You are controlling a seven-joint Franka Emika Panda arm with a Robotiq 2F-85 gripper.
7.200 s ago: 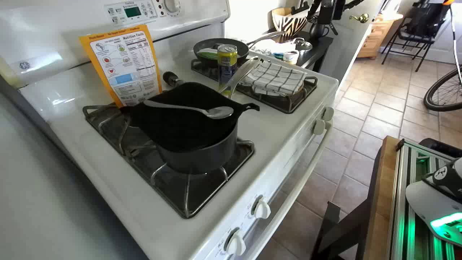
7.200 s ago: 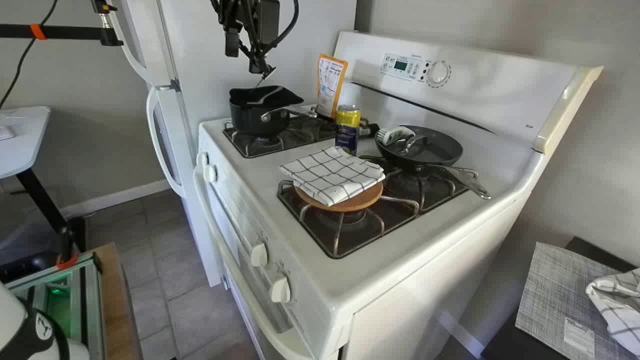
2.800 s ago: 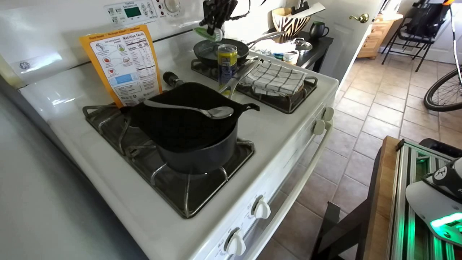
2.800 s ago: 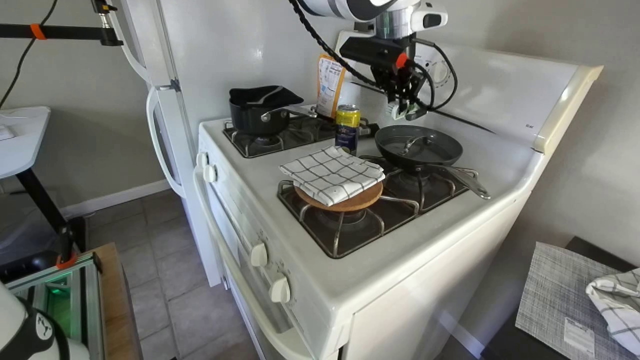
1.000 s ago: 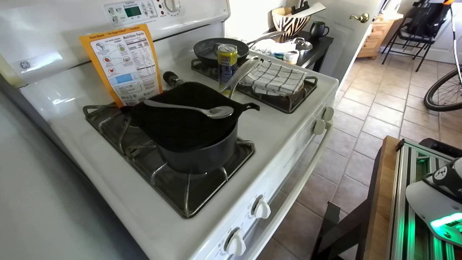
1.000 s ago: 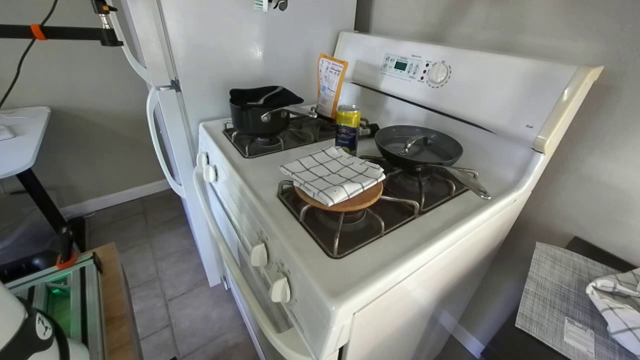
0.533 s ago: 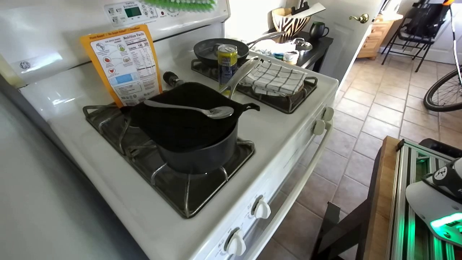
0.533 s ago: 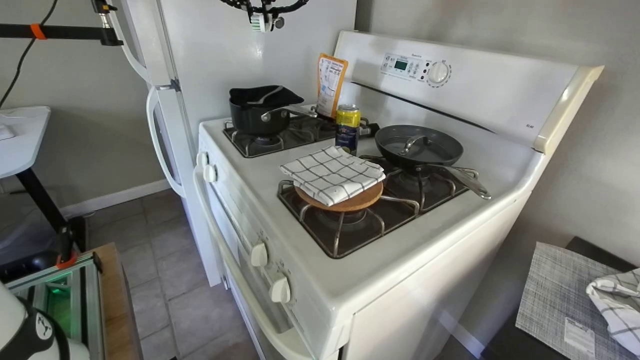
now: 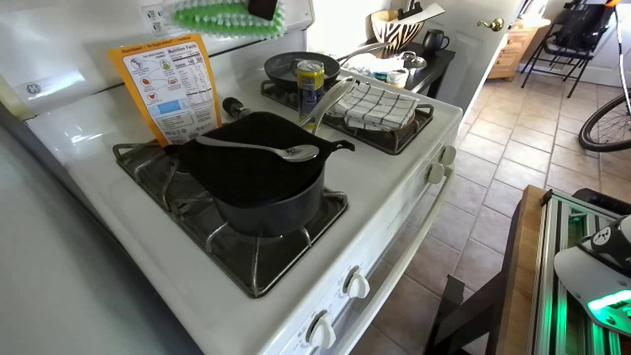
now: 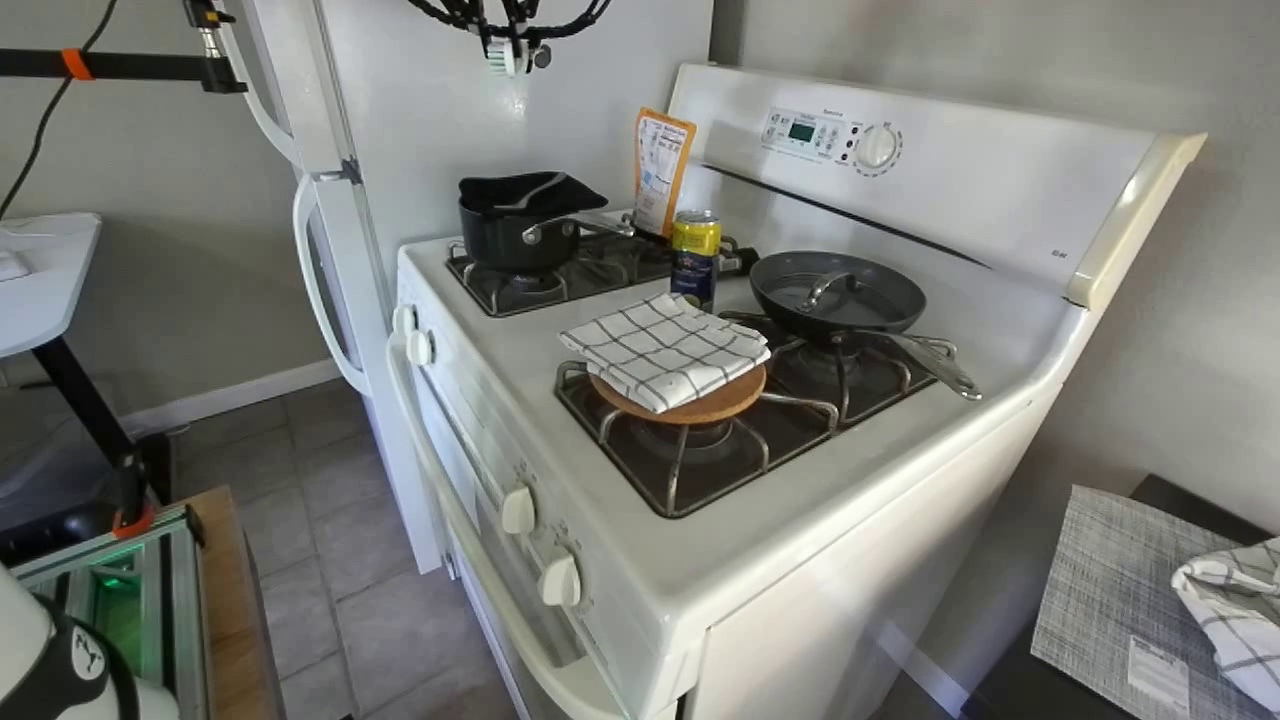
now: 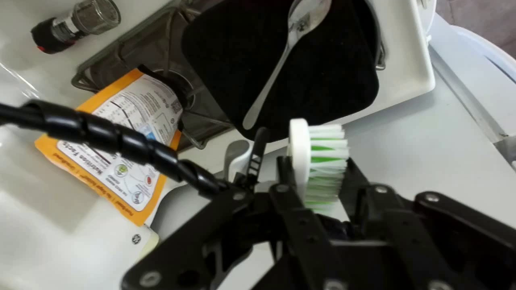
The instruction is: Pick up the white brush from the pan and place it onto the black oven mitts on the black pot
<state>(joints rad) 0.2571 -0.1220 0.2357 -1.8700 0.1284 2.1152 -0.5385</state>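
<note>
My gripper [image 11: 317, 167] is shut on the white brush [image 11: 299, 155], one finger against its white back and the other against the white-and-green bristles. The brush hangs in the air above the stove's pot side, at the top of both exterior views, bristles [image 9: 224, 18] showing. Most of the gripper is cut off there. Below it, the black oven mitts [image 9: 236, 172] lie flat across the top of the black pot [image 9: 271, 217], a metal spoon [image 9: 298, 154] resting on them. In an exterior view the pan [image 10: 885, 295] sits on the back burner with no brush in it.
An orange-edged pouch [image 9: 172, 93] stands upright behind the pot. A yellow-and-blue can [image 10: 695, 262] and a checked cloth [image 10: 665, 350] on a round wooden board stand beyond the pot's handle [image 9: 329, 101]. A glass grinder [image 11: 76, 26] lies near the stove's back.
Earlier the brush lay in the pan; my gripper took hold of it, lifted it out and carried it across to above the pot. Over the last second it has come lower.
</note>
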